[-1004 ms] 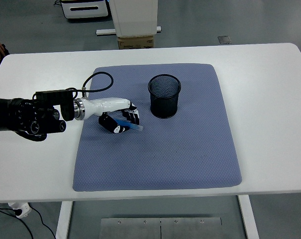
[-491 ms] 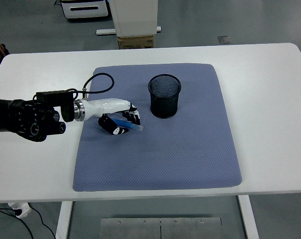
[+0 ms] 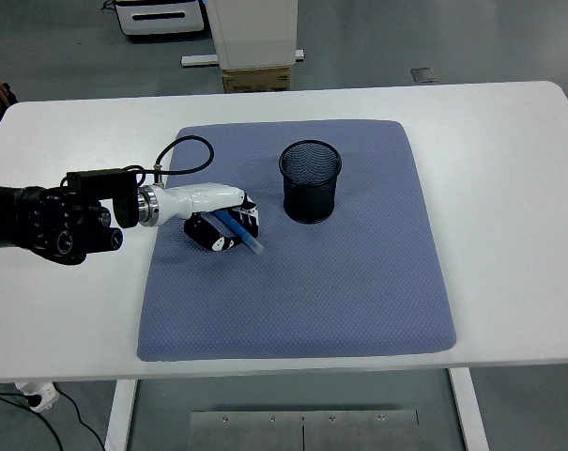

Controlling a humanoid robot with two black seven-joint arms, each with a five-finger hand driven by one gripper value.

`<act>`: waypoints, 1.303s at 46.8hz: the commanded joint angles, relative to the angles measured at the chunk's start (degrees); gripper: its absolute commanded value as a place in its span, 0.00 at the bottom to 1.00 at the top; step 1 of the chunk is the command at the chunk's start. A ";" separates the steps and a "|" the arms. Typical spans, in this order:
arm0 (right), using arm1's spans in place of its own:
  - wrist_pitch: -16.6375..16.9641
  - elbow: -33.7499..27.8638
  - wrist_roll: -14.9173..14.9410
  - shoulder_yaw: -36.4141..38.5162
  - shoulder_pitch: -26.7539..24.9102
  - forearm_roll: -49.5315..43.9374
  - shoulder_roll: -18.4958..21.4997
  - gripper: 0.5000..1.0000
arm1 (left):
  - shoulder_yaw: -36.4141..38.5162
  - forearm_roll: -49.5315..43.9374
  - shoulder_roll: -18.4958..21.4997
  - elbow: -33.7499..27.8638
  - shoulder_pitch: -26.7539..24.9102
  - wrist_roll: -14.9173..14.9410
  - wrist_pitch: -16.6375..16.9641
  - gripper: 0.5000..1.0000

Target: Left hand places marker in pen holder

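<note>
White table (image 3: 509, 169) had a blue-grey mat (image 3: 359, 282) on it. Left hand (image 3: 220, 221) sat over the mat's left part, fingers curled round a blue marker (image 3: 238, 231) poking out to the lower right, with the black mesh pen holder (image 3: 311, 181) standing empty just beside.

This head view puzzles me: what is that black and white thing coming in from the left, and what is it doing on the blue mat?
You are looking down from a camera high on a robot, over its white table. The black arm from the left ends in a white and black five-fingered left hand. Its fingers are curled around a blue marker, just above the blue-grey mat. To the right of the hand stands an upright black mesh pen holder, where the marker should go. The robot's right arm is out of view.
</note>
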 commanded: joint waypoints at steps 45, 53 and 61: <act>0.00 0.00 -0.05 0.00 0.00 0.00 0.00 1.00 | -1.08 -8.48 1.24 -0.08 -5.08 -1.36 -1.05 0.00; 0.00 0.00 -0.05 0.00 0.00 0.00 0.00 1.00 | -3.01 -9.97 2.38 -0.08 -6.05 -1.45 -1.40 0.00; 0.00 0.00 -0.05 0.00 0.00 0.00 0.00 1.00 | -5.12 -12.43 3.35 -0.08 -7.54 -1.45 -2.81 0.00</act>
